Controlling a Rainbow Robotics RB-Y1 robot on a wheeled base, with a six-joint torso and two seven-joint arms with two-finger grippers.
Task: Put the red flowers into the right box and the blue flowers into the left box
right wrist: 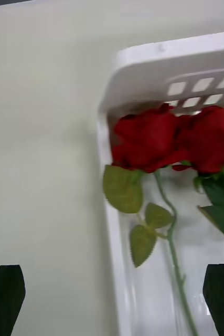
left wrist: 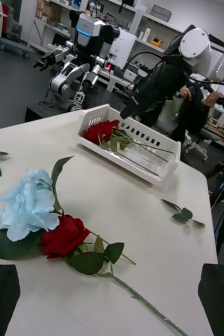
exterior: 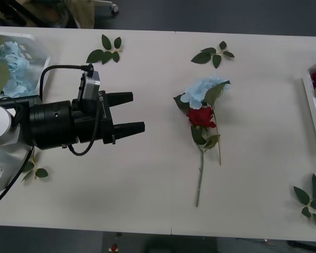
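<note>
Left end effector (exterior: 138,112): fingers spread and empty, well above the tabletop (exterior: 147,200), pointed at the flower pair.
Right end effector (right wrist: 112,294): released, hanging above the right box (right wrist: 143,58), which already holds three roses.
Red flower (exterior: 201,116): mid-tabletop, bloom touching the blue flower (exterior: 202,88), stem trailing toward the robot.
Left box (exterior: 39,47): far-left corner, blue blooms inside.
Handling: both look light and soft; petals would crush, so the thin stem just below the bloom seems the safer grip.
Caution: the leaves probably overlap, so one may drag the other.
</note>
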